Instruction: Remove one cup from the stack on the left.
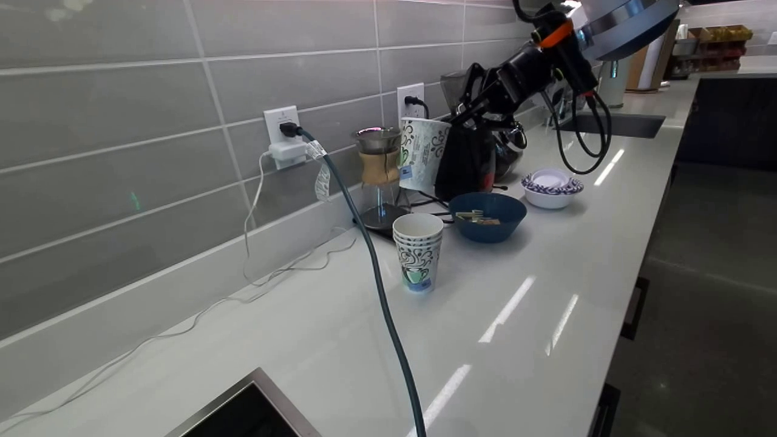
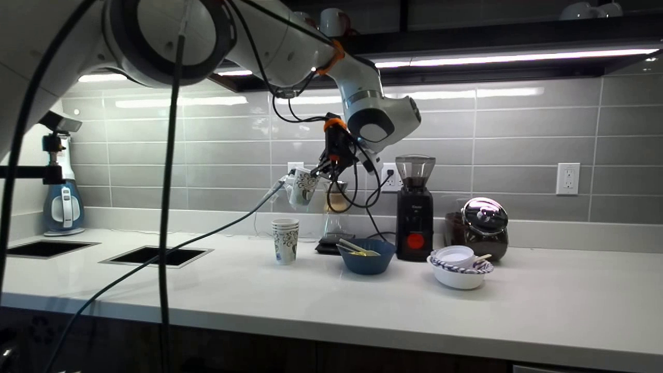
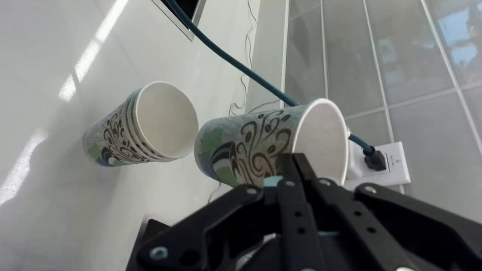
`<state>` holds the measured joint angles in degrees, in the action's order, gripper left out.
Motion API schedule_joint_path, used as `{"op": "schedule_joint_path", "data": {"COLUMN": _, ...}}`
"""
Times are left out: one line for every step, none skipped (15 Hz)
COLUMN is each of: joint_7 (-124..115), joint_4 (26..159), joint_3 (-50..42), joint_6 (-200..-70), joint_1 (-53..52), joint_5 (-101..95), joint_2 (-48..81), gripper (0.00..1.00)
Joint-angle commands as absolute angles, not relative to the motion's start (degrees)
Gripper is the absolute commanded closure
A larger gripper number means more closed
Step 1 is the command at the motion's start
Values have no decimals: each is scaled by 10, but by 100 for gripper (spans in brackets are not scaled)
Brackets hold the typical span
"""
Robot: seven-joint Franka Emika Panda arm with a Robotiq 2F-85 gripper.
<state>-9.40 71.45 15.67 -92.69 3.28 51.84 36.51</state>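
White countertop (image 2: 321,305) against gray tile wall (image 2: 523,129). You have the printed paper cup (image 3: 260,141) aloft, tilted, your gripper (image 3: 296,160) pinching it at the rim, cup body out ahead. Cup stack (image 1: 419,261) upright below, apart. Near the stack: blue bowl (image 2: 366,265), then coffee grinder (image 2: 414,217).

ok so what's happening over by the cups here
A robot arm holds one paper cup in the air above the counter, its pincer shut on the cup's wall near the rim. The cup is tilted. The stack stands upright on the counter, apart from it. So one cup is off the stack but not yet set down.
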Motion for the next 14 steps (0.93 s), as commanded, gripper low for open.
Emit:
{"op": "schedule_joint_path", "data": {"joint_7": -139, "joint_4": 848, "joint_3": 107, "joint_6": -1013, "joint_1": 0, "joint_5": 565, "joint_2": 261, "gripper": 99}}
{"op": "schedule_joint_path", "data": {"joint_7": -158, "joint_4": 872, "joint_3": 99, "joint_6": -1030, "joint_1": -8, "joint_5": 569, "joint_2": 242, "gripper": 99}}
{"op": "schedule_joint_path", "data": {"joint_7": -178, "joint_4": 895, "joint_3": 91, "joint_6": -1042, "joint_1": -17, "joint_5": 567, "joint_2": 224, "gripper": 99}}
{"op": "schedule_joint_path", "data": {"joint_7": -199, "joint_4": 921, "joint_3": 85, "joint_6": -1056, "joint_1": -25, "joint_5": 566, "joint_2": 205, "gripper": 99}}
{"op": "schedule_joint_path", "data": {"joint_7": -220, "joint_4": 946, "joint_3": 80, "joint_6": -1069, "joint_1": -33, "joint_5": 565, "joint_2": 188, "gripper": 99}}
{"op": "schedule_joint_path", "data": {"joint_7": -241, "joint_4": 972, "joint_3": 76, "joint_6": -1084, "joint_1": -40, "joint_5": 564, "joint_2": 171, "gripper": 99}}
{"op": "schedule_joint_path", "data": {"joint_7": -261, "joint_4": 999, "joint_3": 73, "joint_6": -1096, "joint_1": -47, "joint_5": 565, "joint_2": 153, "gripper": 99}}
{"op": "schedule_joint_path", "data": {"joint_7": -284, "joint_4": 1027, "joint_3": 70, "joint_6": -1109, "joint_1": -54, "joint_5": 564, "joint_2": 135, "gripper": 99}}
{"op": "schedule_joint_path", "data": {"joint_7": -305, "joint_4": 1056, "joint_3": 69, "joint_6": -1126, "joint_1": -61, "joint_5": 562, "joint_2": 117, "gripper": 99}}
{"op": "schedule_joint_path", "data": {"joint_7": -326, "joint_4": 1085, "joint_3": 68, "joint_6": -1141, "joint_1": -67, "joint_5": 562, "joint_2": 99, "gripper": 99}}
{"op": "schedule_joint_path", "data": {"joint_7": -346, "joint_4": 1114, "joint_3": 66, "joint_6": -1159, "joint_1": -72, "joint_5": 557, "joint_2": 81, "gripper": 99}}
{"op": "schedule_joint_path", "data": {"joint_7": -310, "joint_4": 1029, "joint_3": 69, "joint_6": -1116, "joint_1": -63, "joint_5": 546, "joint_2": 144, "gripper": 97}}
{"op": "schedule_joint_path", "data": {"joint_7": -323, "joint_4": 1054, "joint_3": 69, "joint_6": -1129, "joint_1": -66, "joint_5": 545, "joint_2": 128, "gripper": 97}}
{"op": "schedule_joint_path", "data": {"joint_7": -329, "joint_4": 1073, "joint_3": 69, "joint_6": -1137, "joint_1": -68, "joint_5": 545, "joint_2": 116, "gripper": 97}}
